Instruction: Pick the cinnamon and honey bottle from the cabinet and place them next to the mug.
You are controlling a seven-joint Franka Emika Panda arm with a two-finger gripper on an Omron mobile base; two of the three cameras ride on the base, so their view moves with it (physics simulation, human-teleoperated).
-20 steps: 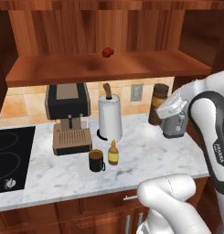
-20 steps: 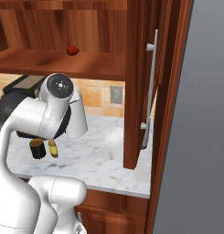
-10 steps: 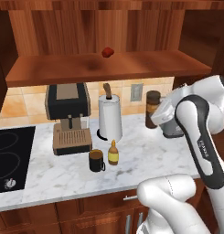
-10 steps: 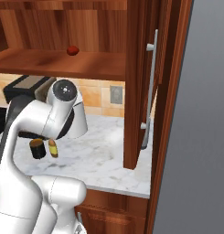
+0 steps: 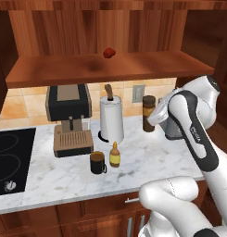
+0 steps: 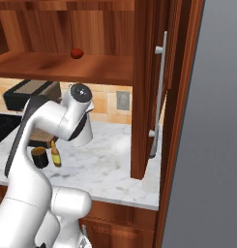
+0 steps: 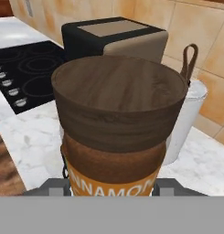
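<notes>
The cinnamon point(image 5: 148, 113) is a dark brown jar with a tan label. It hangs upright over the back of the counter, right of the paper towel roll, with my gripper point(image 5: 156, 116) shut on it. In the hand view the cinnamon point(image 7: 118, 119) looms close between my fingers. The honey bottle point(image 5: 115, 155) stands on the counter right beside the mug point(image 5: 97, 162). From the right base view, the honey bottle point(image 6: 55, 156) and mug point(image 6: 38, 157) show behind my arm. Above them is the open cabinet point(image 5: 110, 68).
A small red lump point(image 5: 109, 52) lies on the cabinet shelf. A coffee machine point(image 5: 68, 115) and a paper towel roll point(image 5: 111, 120) stand at the back of the counter, with a stove point(image 5: 8, 157) at the left. The open cabinet door point(image 6: 156, 97) hangs at the right.
The arm has carried the cinnamon leftward and slightly down, towards the paper towel roll. The honey bottle and the mug have not moved.
</notes>
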